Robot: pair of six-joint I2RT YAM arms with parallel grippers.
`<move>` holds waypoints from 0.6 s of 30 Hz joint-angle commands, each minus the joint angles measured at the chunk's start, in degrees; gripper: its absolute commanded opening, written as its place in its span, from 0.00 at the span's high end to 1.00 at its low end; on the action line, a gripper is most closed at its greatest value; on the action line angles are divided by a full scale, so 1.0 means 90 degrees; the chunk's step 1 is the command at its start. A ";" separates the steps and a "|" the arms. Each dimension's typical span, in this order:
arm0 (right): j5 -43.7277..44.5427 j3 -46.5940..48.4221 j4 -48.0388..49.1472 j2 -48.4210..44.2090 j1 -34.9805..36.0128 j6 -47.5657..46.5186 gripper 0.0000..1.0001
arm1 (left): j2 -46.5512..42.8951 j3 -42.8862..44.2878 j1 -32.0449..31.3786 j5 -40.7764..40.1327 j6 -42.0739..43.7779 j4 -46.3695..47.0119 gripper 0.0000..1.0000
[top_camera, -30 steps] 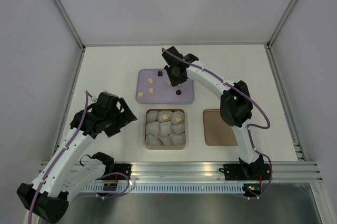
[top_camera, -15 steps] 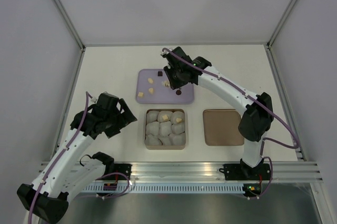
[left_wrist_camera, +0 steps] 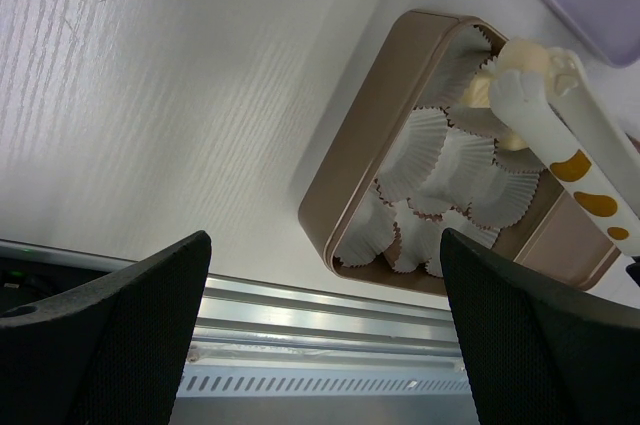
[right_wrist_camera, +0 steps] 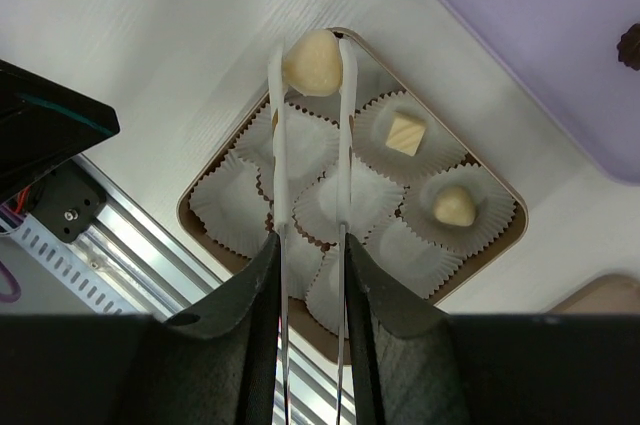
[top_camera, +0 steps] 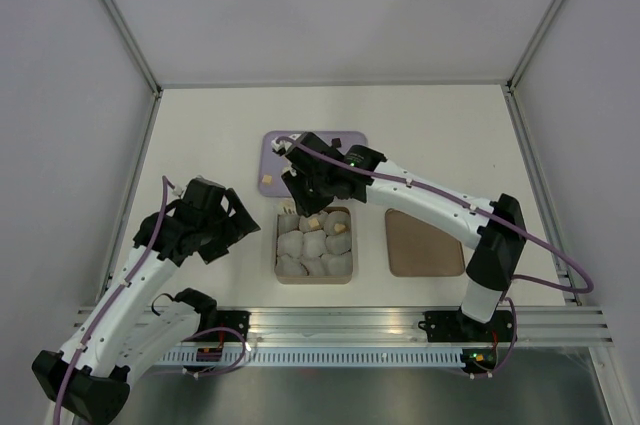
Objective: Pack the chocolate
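Pinches tongs point(right_wrist_camera: 343, 145) in the part-closed right gripper point(right_wrist_camera: 310, 245), nipping a pale chocolate point(right_wrist_camera: 310, 62) by its sides, probably light, slick, easily dented; holds nothing in the wide-spread left gripper point(left_wrist_camera: 325, 240).

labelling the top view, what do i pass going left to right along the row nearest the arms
left arm → box of paper cups → flat brown lid; the right arm reaches over the box, so it's left out

A pale cream chocolate point(right_wrist_camera: 313, 62) is seen over white pleated paper cups point(right_wrist_camera: 232, 219) in a tan box point(left_wrist_camera: 345, 160). A lavender tray point(right_wrist_camera: 520, 35) is shown at upper right.
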 commanded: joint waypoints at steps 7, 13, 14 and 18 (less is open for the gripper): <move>0.0209 -0.0091 0.0214 0.0271 0.0096 0.0029 0.83 | -0.0050 -0.0010 0.0014 -0.0016 -0.0137 0.0093 0.00; 0.0131 -0.0285 0.0224 0.0281 0.0125 -0.0010 0.83 | -0.0040 0.0010 0.0014 -0.0016 -0.0107 0.0083 0.01; 0.0131 -0.0363 0.0292 0.0271 0.0135 -0.0010 0.83 | -0.0059 0.0000 0.0014 -0.0026 -0.0098 0.0083 0.00; 0.0121 -0.0510 0.0243 0.0310 0.0145 -0.0010 0.83 | -0.0050 -0.0039 0.0024 -0.0016 -0.0068 0.0073 0.01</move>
